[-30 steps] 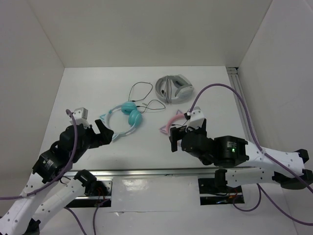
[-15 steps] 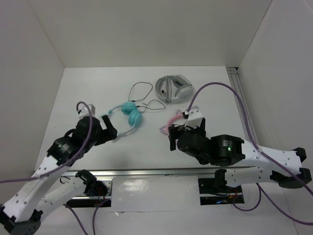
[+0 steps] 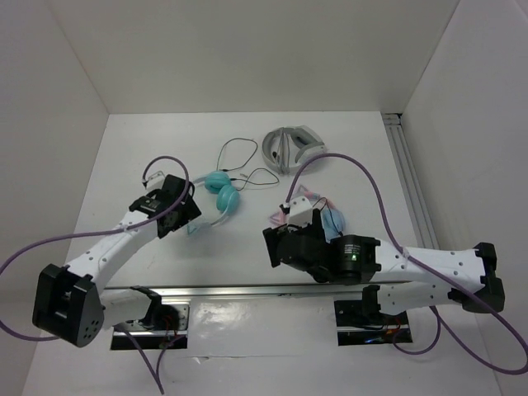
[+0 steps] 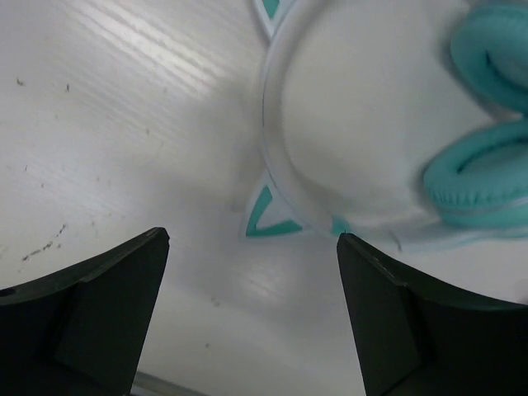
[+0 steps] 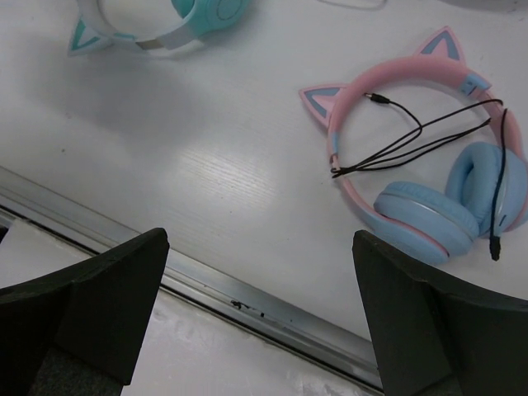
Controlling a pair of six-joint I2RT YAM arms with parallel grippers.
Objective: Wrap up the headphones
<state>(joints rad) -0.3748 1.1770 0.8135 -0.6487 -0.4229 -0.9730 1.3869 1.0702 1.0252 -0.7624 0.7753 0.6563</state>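
Note:
The teal headphones (image 3: 223, 191) lie flat left of the table's middle, and their thin black cable (image 3: 235, 153) loops away behind them. In the left wrist view the pale headband (image 4: 276, 157) curves past a teal cat ear (image 4: 268, 216) to the teal ear cups (image 4: 487, 186). My left gripper (image 3: 191, 221) hovers open just on the near side of that headband, with nothing between its fingers (image 4: 252, 313). My right gripper (image 3: 276, 243) is open over bare table near the front edge (image 5: 260, 313), and the teal headphones (image 5: 157, 33) show far up-left in its view.
Pink cat-ear headphones (image 5: 396, 99) with blue pads and a loose black cable (image 5: 412, 140) lie right of my right gripper, partly under the arm (image 3: 330, 219). Grey-and-white headphones (image 3: 289, 144) sit at the back. A metal rail (image 5: 247, 289) runs along the front edge.
My left arm has stretched forward and right, bringing its gripper down to the teal headband. My right gripper has shifted left and nearer, off the pink headphones.

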